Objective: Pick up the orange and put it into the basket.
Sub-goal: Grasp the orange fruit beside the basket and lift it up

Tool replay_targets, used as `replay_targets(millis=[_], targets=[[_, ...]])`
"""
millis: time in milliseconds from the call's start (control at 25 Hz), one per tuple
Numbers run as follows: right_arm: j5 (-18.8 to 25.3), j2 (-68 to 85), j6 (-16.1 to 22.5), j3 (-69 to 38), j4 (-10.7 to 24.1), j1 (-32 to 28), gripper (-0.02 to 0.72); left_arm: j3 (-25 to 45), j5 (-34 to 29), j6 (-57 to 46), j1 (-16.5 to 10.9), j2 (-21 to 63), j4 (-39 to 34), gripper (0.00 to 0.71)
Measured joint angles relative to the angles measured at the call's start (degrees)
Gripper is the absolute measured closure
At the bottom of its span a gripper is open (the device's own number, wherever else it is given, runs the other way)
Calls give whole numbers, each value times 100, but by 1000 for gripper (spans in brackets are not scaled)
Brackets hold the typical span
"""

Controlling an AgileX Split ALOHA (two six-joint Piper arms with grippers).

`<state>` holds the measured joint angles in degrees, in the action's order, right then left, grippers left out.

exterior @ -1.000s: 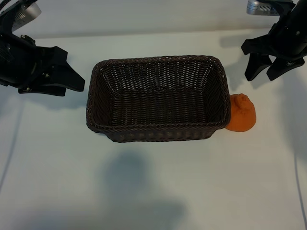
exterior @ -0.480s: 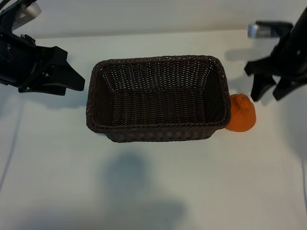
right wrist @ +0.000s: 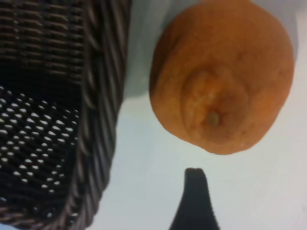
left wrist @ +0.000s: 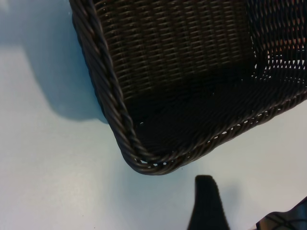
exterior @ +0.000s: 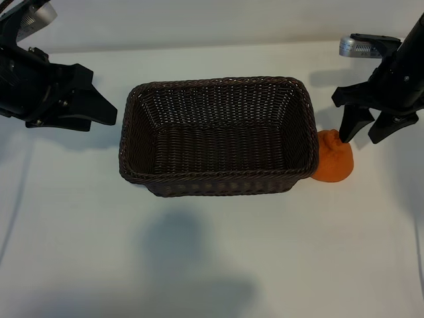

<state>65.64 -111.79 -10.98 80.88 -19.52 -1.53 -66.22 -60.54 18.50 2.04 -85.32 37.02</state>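
Surface: plain white desk (exterior: 212, 265) under even light, soft shadows across its near part. Item one: small matte orange fruit (exterior: 333, 158), roundish, rough-skinned, with a knobby bump on top; it sits on the desk just outside the basket's right short side, touching or all but touching the wicker wall, and its bump shows clearly in the right wrist view (right wrist: 221, 76). Item two: large rectangular dark brown woven wicker basket (exterior: 132, 112), rounded corners, braided rim, sloping sides, standing at the middle of the desk with nothing inside; one rounded corner and the inner weave fill the left wrist view (left wrist: 120, 115). Item three: right gripper (exterior: 364, 131), black, pointing steeply down just above and beside the fruit's far right edge, jaws spread wide and holding nothing, one fingertip close to the fruit's top; whether it touches cannot be told. Item four: left gripper (exterior: 109, 112), black, poised off the basket's left short side, apart from the rim, angled toward it, jaws spread and empty.
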Motion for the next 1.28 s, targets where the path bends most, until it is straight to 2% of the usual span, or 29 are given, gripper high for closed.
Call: replay_targets(millis=[320, 840, 920, 1000, 1080, 1120, 1160, 1280], targets=[[-218, -234, -6, -11, -238, 0, 178, 0, -5, 0, 0, 0, 0, 185], [-518, -593, -2, -36, -118, 228, 191, 0, -5, 41, 0, 0, 0, 185], [-529, -605, -2, -36, -117, 228, 250, 0, -5, 41, 0, 0, 0, 185], [-531, -607, -2, -36, -117, 228, 372, 0, -5, 41, 0, 0, 0, 185], [-537, -618, -2, -36, -99, 228, 544, 0, -5, 41, 0, 0, 0, 185], [-537, -618, -2, -36, -99, 228, 588, 0, -5, 41, 0, 0, 0, 185], [-537, -618, -2, -36, -99, 228, 613, 0, -5, 41, 0, 0, 0, 185], [-537, -618, -2, -36, -89, 228, 614, 0, -5, 43, 0, 0, 0, 185]])
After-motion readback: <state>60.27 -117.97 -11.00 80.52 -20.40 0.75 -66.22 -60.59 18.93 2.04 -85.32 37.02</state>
